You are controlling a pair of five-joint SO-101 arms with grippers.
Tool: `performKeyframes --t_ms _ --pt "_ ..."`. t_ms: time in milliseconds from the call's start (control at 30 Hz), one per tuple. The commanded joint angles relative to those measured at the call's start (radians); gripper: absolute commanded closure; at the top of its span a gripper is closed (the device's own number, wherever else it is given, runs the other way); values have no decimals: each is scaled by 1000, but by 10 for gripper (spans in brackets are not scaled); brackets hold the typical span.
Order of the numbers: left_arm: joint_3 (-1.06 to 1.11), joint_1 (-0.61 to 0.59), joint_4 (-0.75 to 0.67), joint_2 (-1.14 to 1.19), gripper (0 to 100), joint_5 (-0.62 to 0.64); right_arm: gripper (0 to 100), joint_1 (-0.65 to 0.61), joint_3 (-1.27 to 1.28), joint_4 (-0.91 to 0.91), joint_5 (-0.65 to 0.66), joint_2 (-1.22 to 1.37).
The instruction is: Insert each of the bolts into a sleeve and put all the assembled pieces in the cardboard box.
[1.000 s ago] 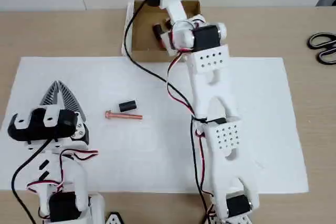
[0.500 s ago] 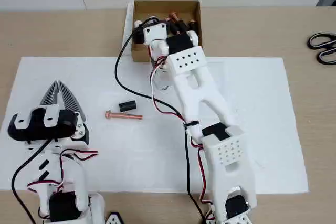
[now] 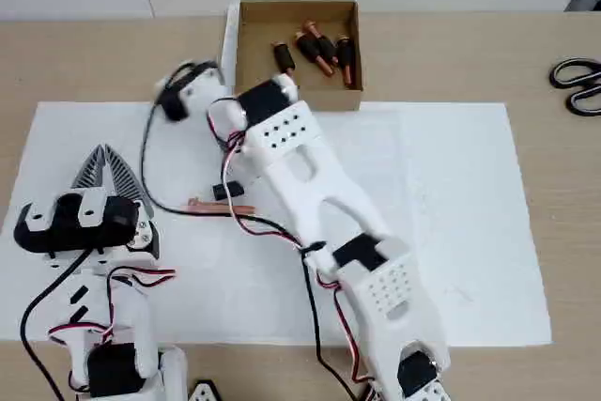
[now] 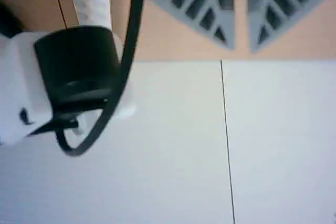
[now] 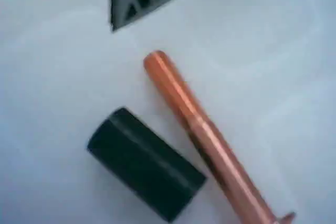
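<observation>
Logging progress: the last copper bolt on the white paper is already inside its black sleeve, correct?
No. The bolt lies beside the sleeve, not inside it, both on the white paper; the right wrist view shows this.

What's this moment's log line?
right arm over loose copper bolt and black cylindrical sleeve, unassembled | brown cardboard box: assembled pieces inside | left arm away from both

sleeve (image 5: 144,174) lies beside bolt (image 5: 205,135) on sheet (image 3: 451,194), perhaps four assemblies (image 3: 315,49) in box (image 3: 296,5)
</observation>
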Motion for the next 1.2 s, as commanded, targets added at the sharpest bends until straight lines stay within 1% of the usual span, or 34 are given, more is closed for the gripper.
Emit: performKeyframes --t_ms 0,200,367,633,800,1033,1167 --pt "-4 -5 -15 -9 994 9 593 -7 -51 -4 107 -35" --pt "-4 -5 -15 -9 994 9 593 -42 -51 -7 130 22" --pt "-4 -5 -15 -9 994 9 593 -79 -51 -5 210 111" --pt "-4 -5 -15 -9 994 9 593 -101 -57 -19 224 208" --pt "-4 -5 -15 -9 994 9 593 -113 -58 -84 224 213" --pt "-4 -5 -15 -9 994 9 593 -131 -58 -94 224 185" --pt "1 -3 -15 -9 994 9 593 -131 -58 -125 264 197"
